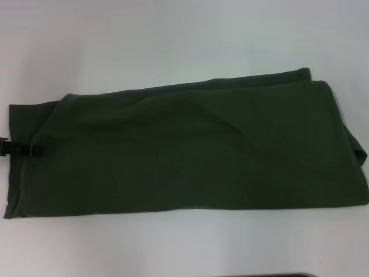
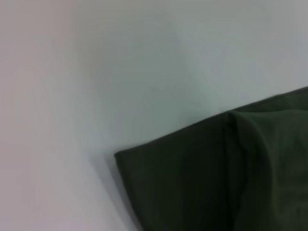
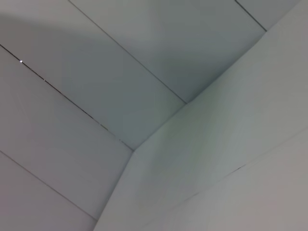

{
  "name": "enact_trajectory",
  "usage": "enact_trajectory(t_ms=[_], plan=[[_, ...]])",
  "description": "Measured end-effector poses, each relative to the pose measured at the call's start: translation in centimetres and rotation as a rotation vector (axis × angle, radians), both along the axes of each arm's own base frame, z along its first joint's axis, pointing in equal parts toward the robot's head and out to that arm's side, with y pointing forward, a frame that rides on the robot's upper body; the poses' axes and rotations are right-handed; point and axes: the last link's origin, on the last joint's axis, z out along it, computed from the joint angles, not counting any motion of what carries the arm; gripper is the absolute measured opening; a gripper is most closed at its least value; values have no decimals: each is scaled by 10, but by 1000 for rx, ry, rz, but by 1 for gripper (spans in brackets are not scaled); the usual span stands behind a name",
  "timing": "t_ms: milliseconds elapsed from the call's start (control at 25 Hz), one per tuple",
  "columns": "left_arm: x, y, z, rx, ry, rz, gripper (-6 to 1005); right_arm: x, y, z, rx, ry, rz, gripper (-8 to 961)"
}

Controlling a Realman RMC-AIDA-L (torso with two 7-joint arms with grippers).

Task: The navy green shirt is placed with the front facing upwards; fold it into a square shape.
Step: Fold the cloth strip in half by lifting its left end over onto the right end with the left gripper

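The navy green shirt (image 1: pixel 190 150) is laid across the white counter (image 1: pixel 173 34) as a long folded band stretching from the left edge to the far right, only plain dark green fabric being shown. The left gripper (image 1: pixel 20 148) is seen at the shirt's left end, its fingers pinching the fabric edge. The right gripper is not seen in any view.

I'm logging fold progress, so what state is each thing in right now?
navy green shirt: folded into a long band across the table, plain side up, not yet square.
left gripper: at the shirt's left end, barely in view.
table: white, bearing the shirt.
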Motion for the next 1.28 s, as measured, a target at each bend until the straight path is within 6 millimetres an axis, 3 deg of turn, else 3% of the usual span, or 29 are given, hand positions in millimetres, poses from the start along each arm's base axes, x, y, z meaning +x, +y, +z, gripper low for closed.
enact_trajectory(t_ms=[880,1280], plan=[[35,12,-8,-38,-119,-143,853,2,1,1,9,-5,-10,933],[19,14,-2,40,-55,-108,851,1,3,1,10,-6,-9,933]])
